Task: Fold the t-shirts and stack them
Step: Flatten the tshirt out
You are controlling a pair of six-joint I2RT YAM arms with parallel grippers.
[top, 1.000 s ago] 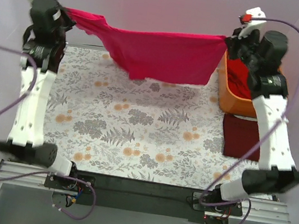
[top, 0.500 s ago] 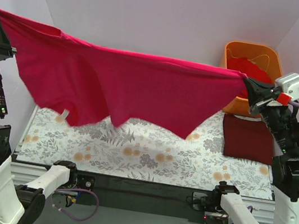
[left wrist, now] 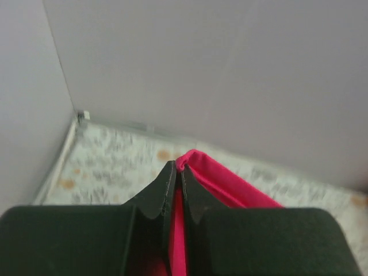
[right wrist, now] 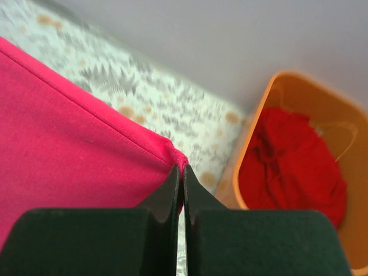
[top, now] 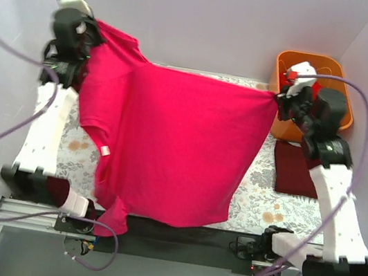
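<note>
The magenta-pink t-shirt hangs spread wide in the air between both arms, its lower edge draping past the table's near edge. My left gripper is shut on its upper left corner; the wrist view shows pink fabric pinched between the jaws. My right gripper is shut on the upper right corner, jaws closed on the hem. A folded dark maroon t-shirt lies on the cloth at right. A scarlet t-shirt lies crumpled in the orange tub.
The orange plastic tub stands at the back right, also seen in the right wrist view. The grey floral-print cloth covers the table. Pale walls enclose the back and sides.
Both arms swung back from the wide, near stretch toward the rear. The pink shirt, earlier pulled out sideways, now hangs down as a broad sheet over the table.
</note>
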